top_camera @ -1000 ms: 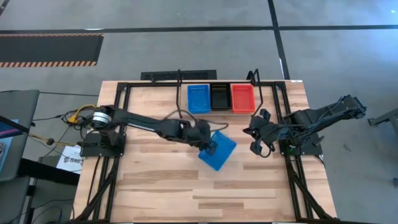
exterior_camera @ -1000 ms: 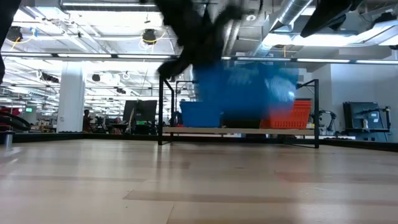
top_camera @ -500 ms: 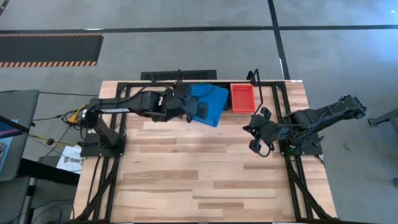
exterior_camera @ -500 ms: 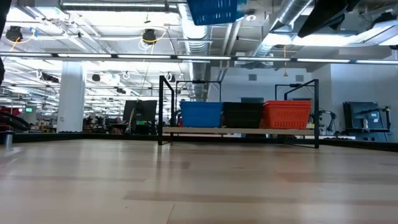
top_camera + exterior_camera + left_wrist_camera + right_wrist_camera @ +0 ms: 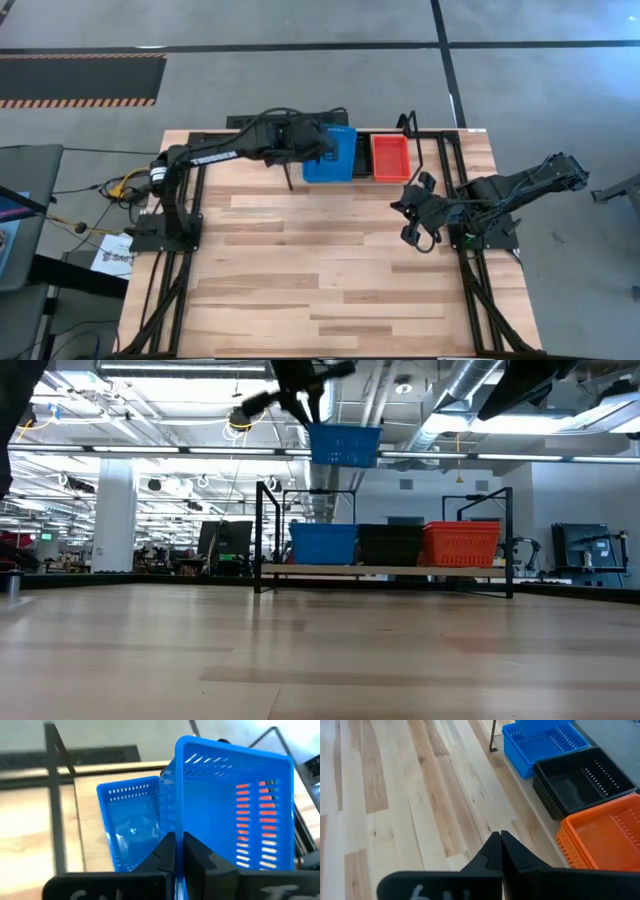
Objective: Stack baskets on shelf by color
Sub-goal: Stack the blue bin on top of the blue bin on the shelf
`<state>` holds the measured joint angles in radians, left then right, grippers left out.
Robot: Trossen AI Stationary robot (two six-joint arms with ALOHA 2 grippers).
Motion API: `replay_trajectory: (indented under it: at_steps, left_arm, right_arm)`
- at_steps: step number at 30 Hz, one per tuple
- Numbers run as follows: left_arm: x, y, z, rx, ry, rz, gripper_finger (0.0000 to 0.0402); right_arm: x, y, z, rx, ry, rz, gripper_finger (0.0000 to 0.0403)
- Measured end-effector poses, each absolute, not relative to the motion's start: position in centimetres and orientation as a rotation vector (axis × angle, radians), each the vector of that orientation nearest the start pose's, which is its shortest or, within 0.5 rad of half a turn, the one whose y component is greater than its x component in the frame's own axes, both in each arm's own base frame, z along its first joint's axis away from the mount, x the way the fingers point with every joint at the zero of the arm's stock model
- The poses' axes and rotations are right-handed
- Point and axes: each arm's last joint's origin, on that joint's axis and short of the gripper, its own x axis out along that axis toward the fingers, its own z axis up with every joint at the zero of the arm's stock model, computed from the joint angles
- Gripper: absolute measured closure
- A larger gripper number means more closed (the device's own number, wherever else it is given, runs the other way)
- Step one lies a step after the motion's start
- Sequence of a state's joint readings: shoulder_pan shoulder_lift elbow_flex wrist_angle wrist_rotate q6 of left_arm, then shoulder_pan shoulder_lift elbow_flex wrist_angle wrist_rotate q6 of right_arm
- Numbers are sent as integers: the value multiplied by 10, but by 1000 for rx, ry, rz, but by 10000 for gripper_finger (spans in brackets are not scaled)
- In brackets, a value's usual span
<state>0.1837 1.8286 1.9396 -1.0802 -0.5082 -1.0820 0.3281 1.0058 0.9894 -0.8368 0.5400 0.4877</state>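
My left gripper [image 5: 178,855] is shut on a blue basket [image 5: 345,445], held in the air over the shelf [image 5: 385,571] at the table's far edge. Below it on the shelf board stand, side by side, a blue basket [image 5: 323,544], a black one [image 5: 390,545] and a red-orange one [image 5: 460,544]. From above, the held basket [image 5: 330,155] covers the blue one and part of the black one. My right gripper [image 5: 497,837] is shut and hovers over bare table near the right edge [image 5: 412,215], short of the shelf. My left gripper pinches the blue basket's side wall at its rim [image 5: 175,827], with one finger [image 5: 197,857] inside the basket and the other [image 5: 165,855] outside. The fingers come from above. The basket is lifted clear and hangs about level above the shelf's blue basket [image 5: 132,820].
The shelf's thin black rods and upright end loops [image 5: 262,535] stand around the baskets. A black frame [image 5: 180,200] runs along both table sides at the arm bases. The plank tabletop [image 5: 320,270] lies bare in front of the shelf.
My left gripper has carried the blue basket from the middle of the table up and toward the far edge, over the shelf. The basket has turned from skewed to square with the shelf, and has dropped lower in the last half second. The right arm has kept still.
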Motion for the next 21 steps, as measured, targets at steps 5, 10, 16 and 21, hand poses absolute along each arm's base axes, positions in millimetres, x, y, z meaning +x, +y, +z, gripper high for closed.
replay_trajectory:
  at_steps: [5, 10, 16, 21]
  left_arm:
    - [375, 108, 354, -882, 548, 1094, 401]
    - [374, 127, 346, -916, 561, 1139, 401]
    - [367, 146, 338, -959, 611, 1185, 401]
    - [362, 156, 338, -971, 600, 1211, 401]
  right_arm:
    - [179, 49, 312, 74, 708, -353, 400]
    - [176, 54, 311, 51, 738, -321, 397]
    - [171, 60, 309, 22, 770, -290, 400]
    - [167, 63, 307, -6, 798, -271, 399]
